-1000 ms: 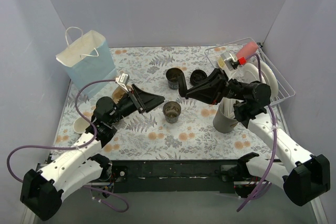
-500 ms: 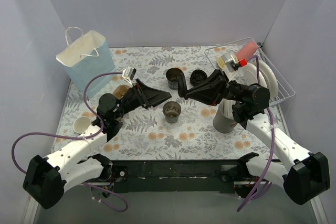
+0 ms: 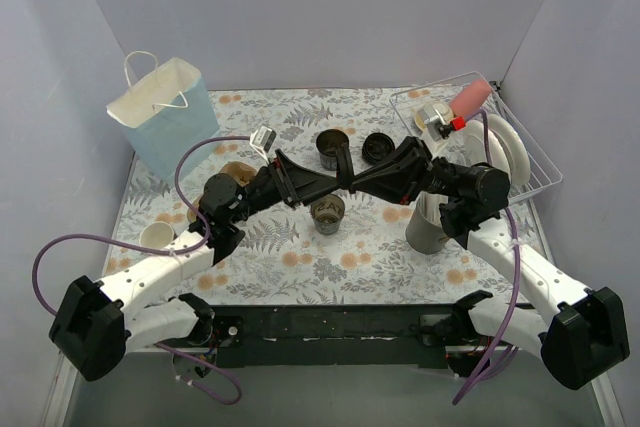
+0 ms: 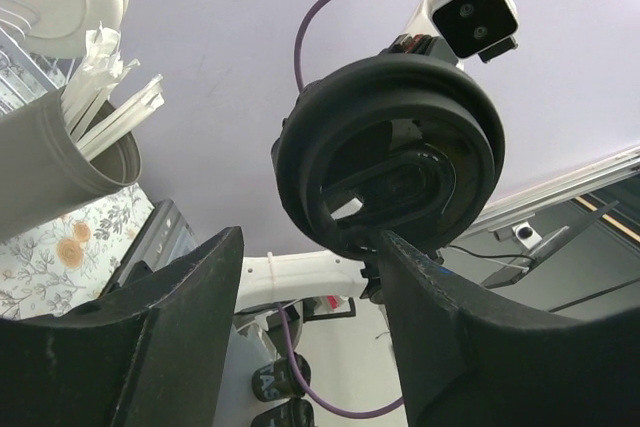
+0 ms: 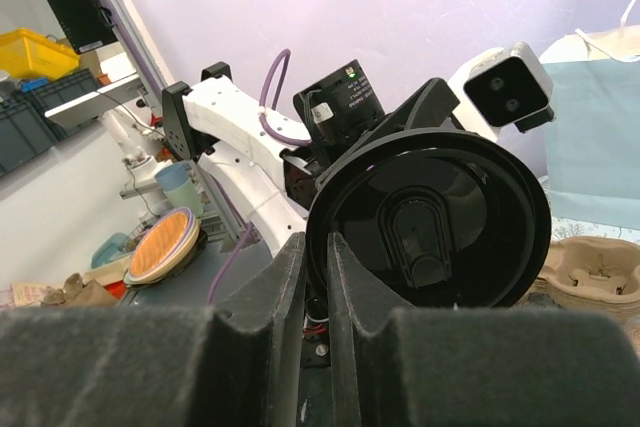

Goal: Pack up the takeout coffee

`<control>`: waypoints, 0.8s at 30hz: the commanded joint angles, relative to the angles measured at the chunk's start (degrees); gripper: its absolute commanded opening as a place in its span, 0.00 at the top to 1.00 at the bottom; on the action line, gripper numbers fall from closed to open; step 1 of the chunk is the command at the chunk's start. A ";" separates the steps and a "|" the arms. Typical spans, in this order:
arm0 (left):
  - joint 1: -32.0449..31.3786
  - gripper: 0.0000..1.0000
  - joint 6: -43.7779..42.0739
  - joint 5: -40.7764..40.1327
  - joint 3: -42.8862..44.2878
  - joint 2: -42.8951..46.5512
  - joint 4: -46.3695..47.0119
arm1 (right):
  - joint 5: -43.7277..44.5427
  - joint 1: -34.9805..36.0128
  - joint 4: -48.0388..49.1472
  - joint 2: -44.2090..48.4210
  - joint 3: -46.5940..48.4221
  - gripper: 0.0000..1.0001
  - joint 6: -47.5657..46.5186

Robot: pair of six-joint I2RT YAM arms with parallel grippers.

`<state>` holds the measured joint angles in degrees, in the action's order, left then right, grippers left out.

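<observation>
Above the middle of the flowered table [image 3: 300,259] the two arms meet tip to tip. The right pincer [image 5: 312,247] is closed on the rim of a round black lid [image 5: 430,222], holding it on edge, with its face turned toward the left arm. The left pincer [image 3: 322,185] faces it with its fingers [image 4: 170,327] spread apart. In the left wrist view the lid stands in the gap between them, its lower rim close against one finger; whether they touch cannot be told. Two small black paper cups stand uncovered on the table. The far cup [image 3: 332,147] is just beyond the pincers and the near cup [image 3: 327,212] just below them, toward the arm bases, each showing a brownish inside. A second black lid [image 3: 378,146] lies flat on the table to the right of the far cup. A grey holder [image 3: 428,230] of white utensils stands on the right, partly behind the right arm. A wire rack [image 3: 530,172] sits at the far right and a blue paper bag [image 3: 165,117] stands at the far left.
</observation>
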<state>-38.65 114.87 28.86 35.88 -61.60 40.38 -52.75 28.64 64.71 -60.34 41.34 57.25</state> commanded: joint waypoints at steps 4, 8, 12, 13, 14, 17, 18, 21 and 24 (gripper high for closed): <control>-0.81 0.48 5.80 -1.00 3.50 -1.41 0.93 | 0.81 0.80 3.85 1.54 -1.09 0.81 0.05; -0.98 0.51 6.68 -1.44 3.06 -1.94 1.28 | 1.07 1.24 4.20 1.80 -1.79 0.81 0.14; -1.25 0.60 7.74 -1.53 2.62 -2.47 2.33 | 1.16 1.68 5.16 1.63 -2.49 0.81 0.23; -1.25 0.61 8.00 -1.53 2.62 -2.47 2.42 | 1.16 1.68 5.34 1.54 -2.58 0.81 0.31; -1.25 0.62 8.35 -1.53 2.53 -2.47 2.42 | 1.16 1.77 5.52 1.54 -2.67 0.81 0.31; -1.34 0.64 9.93 -1.53 1.74 -2.29 3.47 | 1.25 1.77 6.31 1.36 -2.85 0.81 0.66; -1.34 0.64 10.37 -1.44 1.48 -2.38 4.00 | 1.33 1.85 6.48 1.36 -2.93 0.81 0.75; -1.42 0.68 11.86 -1.35 0.69 -2.29 5.32 | 1.25 1.85 6.83 1.10 -2.85 0.81 0.84; -1.60 0.72 12.48 -1.35 0.68 -2.12 4.71 | 1.42 1.85 7.19 1.10 -3.02 0.81 0.84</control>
<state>-39.68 114.91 27.86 36.97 -64.45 43.64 -52.21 30.13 67.79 -59.81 38.46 57.47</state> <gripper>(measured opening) 0.300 0.196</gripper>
